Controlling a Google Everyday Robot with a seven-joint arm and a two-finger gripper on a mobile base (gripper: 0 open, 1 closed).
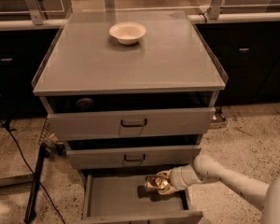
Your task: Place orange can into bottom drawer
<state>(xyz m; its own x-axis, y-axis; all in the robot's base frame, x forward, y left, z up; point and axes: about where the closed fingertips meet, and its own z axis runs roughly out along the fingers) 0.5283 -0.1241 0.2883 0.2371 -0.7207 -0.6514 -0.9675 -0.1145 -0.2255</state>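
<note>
The orange can [155, 183], shiny orange-gold, is held in my gripper [159, 185] at the end of the white arm that comes in from the lower right. The gripper is shut on the can and holds it just over the right part of the bottom drawer [116, 199], which is pulled out as a shallow grey tray with low walls. Whether the can touches the drawer floor cannot be told.
Two closed grey drawer fronts with black loop handles [133, 123] sit above the open drawer. A white bowl [127, 32] stands on the cabinet's flat top. A black stand and cable [35, 185] are on the speckled floor at the left.
</note>
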